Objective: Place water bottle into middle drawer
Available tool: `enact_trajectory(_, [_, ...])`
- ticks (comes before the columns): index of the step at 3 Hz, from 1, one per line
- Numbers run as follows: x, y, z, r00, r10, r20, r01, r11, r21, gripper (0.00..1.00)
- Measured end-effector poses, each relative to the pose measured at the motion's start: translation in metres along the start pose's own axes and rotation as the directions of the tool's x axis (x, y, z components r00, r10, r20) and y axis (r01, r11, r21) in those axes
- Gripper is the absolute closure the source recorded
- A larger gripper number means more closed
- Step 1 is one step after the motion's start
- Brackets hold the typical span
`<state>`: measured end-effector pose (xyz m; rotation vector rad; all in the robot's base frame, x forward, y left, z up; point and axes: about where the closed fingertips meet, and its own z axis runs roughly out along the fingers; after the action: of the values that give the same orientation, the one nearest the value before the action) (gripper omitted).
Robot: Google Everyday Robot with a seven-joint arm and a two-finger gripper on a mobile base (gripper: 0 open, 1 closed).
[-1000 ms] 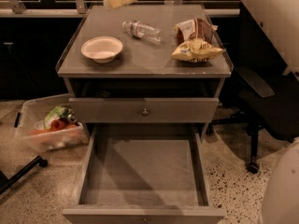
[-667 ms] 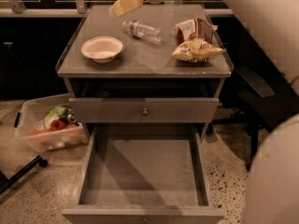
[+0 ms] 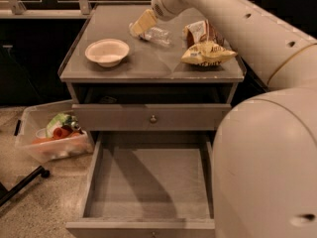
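Gripper hangs over the far side of the tabletop, at the left end of the bottle. You cannot tell from here whether it touches the bottle or how far above it is, how far open it is, nor whether it has any hold.

The bottle lies on its side, between the bowl on the left and two snack bags on the right. The yellow bag is the nearer one, and the darker bag is behind it. The drawer stands pulled out, low and near.

The step in hand looks like the grasp. Take the bottle across its body, nearer its middle than its end, so that it does not swing when lifted. It is round and light and will likely roll if nudged, so come straight down and close squarely. Keep off the darker bag, which lies just beside the bottle's right end.

Lift well clear before you bring the bottle near, because the tabletop's lip and the shut drawer front stand between bottle and drawer. Then lower it and let go close to the drawer floor.

No writing can be read. The bottle's band looks pale and plain, and the print on both bags cannot be made out, so you can name no brand.
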<state>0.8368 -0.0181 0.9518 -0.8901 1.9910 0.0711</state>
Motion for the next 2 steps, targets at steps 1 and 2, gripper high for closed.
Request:
enact_trajectory(1, [0.017, -0.027, 0.035, 1.000, -0.005, -0.018, 0.006, 0.9983, 0.057, 0.00])
enact_trajectory(2, [0.028, -0.045, 0.063, 1.000, -0.010, -0.029, 0.012, 0.9962, 0.086, 0.00])
